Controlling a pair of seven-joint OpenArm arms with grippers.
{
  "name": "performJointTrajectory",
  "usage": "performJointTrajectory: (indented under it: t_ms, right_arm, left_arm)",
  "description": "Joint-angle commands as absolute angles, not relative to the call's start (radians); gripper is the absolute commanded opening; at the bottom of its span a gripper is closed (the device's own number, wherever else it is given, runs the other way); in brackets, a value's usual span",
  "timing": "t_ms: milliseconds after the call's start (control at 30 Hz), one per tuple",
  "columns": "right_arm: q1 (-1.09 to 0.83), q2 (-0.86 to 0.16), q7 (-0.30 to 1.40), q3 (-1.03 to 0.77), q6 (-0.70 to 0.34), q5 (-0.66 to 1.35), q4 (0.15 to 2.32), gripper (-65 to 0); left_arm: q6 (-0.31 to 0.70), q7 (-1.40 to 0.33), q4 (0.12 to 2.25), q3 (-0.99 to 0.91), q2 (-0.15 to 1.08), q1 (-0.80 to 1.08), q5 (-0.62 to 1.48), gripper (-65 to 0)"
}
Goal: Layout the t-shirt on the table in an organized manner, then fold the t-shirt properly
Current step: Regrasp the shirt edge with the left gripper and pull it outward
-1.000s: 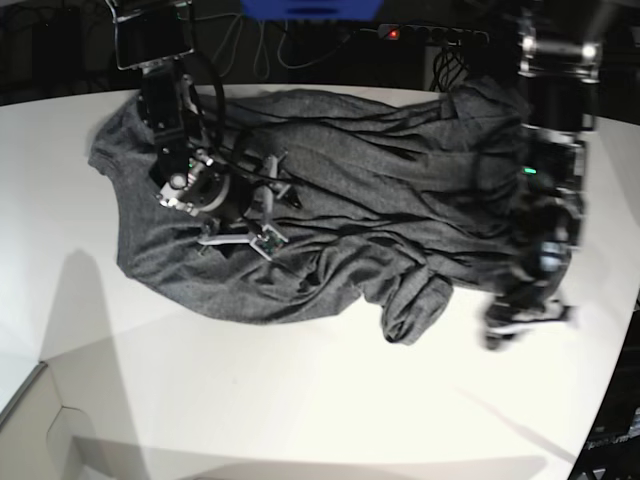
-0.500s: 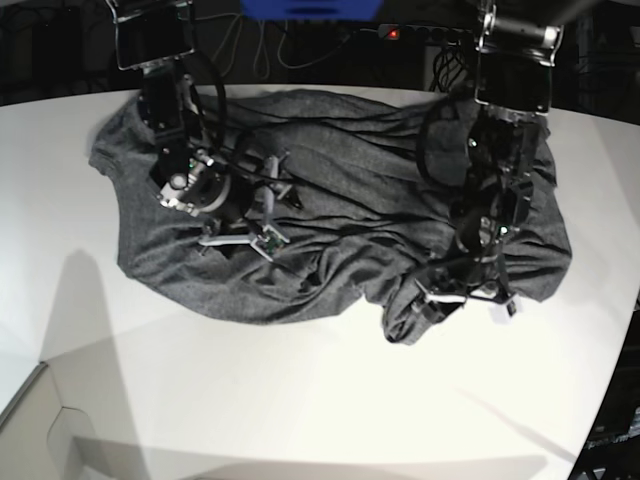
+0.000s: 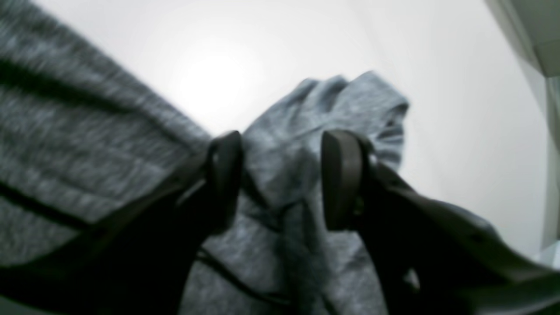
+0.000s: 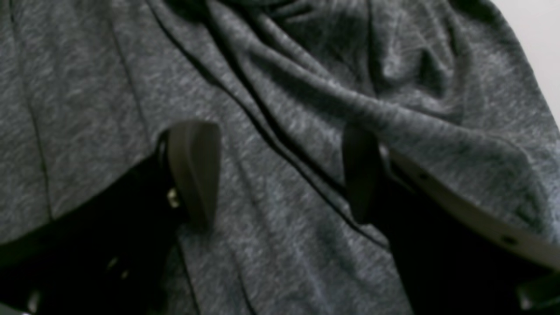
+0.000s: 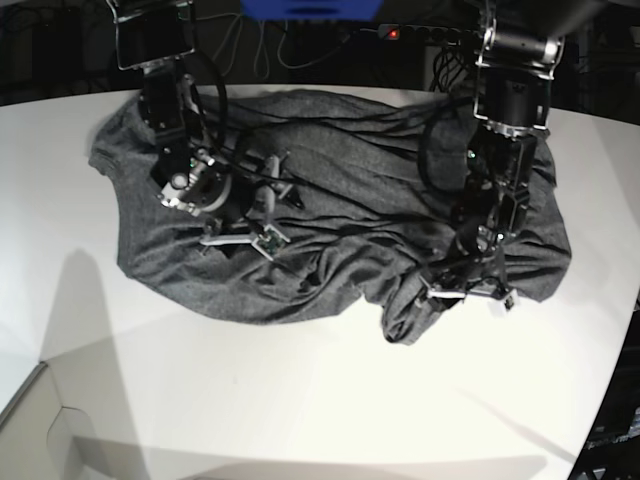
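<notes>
The t-shirt (image 5: 350,210) is soft, heathered dark grey knit cloth, matt and wrinkled. The counter (image 5: 300,400) is smooth, matt white. The gripper fingers (image 4: 194,170) look like dull dark plastic.

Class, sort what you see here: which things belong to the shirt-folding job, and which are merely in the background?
Belongs to the job:
- crumpled heathered dark grey knit t-shirt
- smooth white matte table
- left gripper, jaws apart around a bunched fold
- right gripper, open over the cloth

Just lying about:
- blue object behind the far edge
- dark power strip with a red light
</notes>
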State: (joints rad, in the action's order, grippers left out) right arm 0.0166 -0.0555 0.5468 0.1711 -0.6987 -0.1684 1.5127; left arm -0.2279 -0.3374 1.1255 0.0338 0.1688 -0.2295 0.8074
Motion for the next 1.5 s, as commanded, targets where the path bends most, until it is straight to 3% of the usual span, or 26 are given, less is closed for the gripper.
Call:
performJointTrajectory:
  t_ms: [0, 67, 167, 300, 500, 700, 933, 1000, 1167, 1233, 1467]
  right_arm:
    - [0.031, -0.056, 0.524, 0.170, -0.698, -0.154, 1.529, -21.2]
    - [0.031, -0.056, 0.524, 0.170, -0.698, -0.154, 1.529, -21.2]
    - [0.031, -0.056, 0.524, 0.170, -0.698, -0.154, 1.529, -21.2]
    - [0.035, -0.058, 0.524, 0.168, -0.698, -0.154, 1.526, -21.2]
    - [0.039, -0.056, 0.524, 0.074, -0.698, -0.154, 1.527, -21.0]
    - [0.039, -0.059, 0.524, 0.065, -0.698, -0.154, 1.527, -21.0]
    - [0.039, -0.051, 0.524, 0.068, -0.698, -0.154, 1.526, -21.0]
    - [0.039, -0.051, 0.524, 0.068, -0.698, -0.154, 1.532, -21.0]
    - [0.071, -0.056, 0.524, 0.064, -0.698, -0.154, 1.534, -21.0]
    - [0.085, -0.058, 0.524, 0.064, -0.698, -0.154, 1.534, -21.0]
    - [0.183, -0.053, 0.524, 0.062, -0.698, -0.151, 1.498, -21.9]
  left_arm:
    - [-0.217, -0.321, 1.142, 0.031, 0.173, -0.260, 0.806, -40.2]
    - [-0.217, -0.321, 1.141, 0.028, 0.173, -0.260, 0.806, -47.0]
    - [-0.217, -0.321, 1.141, 0.027, 0.174, -0.277, 0.806, -65.0]
    - [-0.216, -0.321, 1.152, 0.005, 0.188, -0.312, 0.808, -65.0]
    - [-0.216, -0.332, 1.218, -0.182, 0.280, -0.371, 0.817, -65.0]
    - [-0.211, -0.328, 1.231, -0.278, 0.375, -0.337, 0.857, -64.9]
    - [-0.211, -0.329, 1.184, -0.343, 0.383, -0.283, 0.891, -64.4]
    - [-0.211, -0.331, 1.135, -0.361, 0.383, -0.283, 0.895, -61.6]
    - [-0.211, -0.331, 1.053, -0.406, 0.377, -0.285, 0.895, -38.4]
    - [-0.209, -0.331, 1.053, -0.410, 0.375, -0.285, 0.897, -32.1]
    - [-0.209, -0.332, 1.228, -0.412, 0.381, -0.197, 1.058, -30.2]
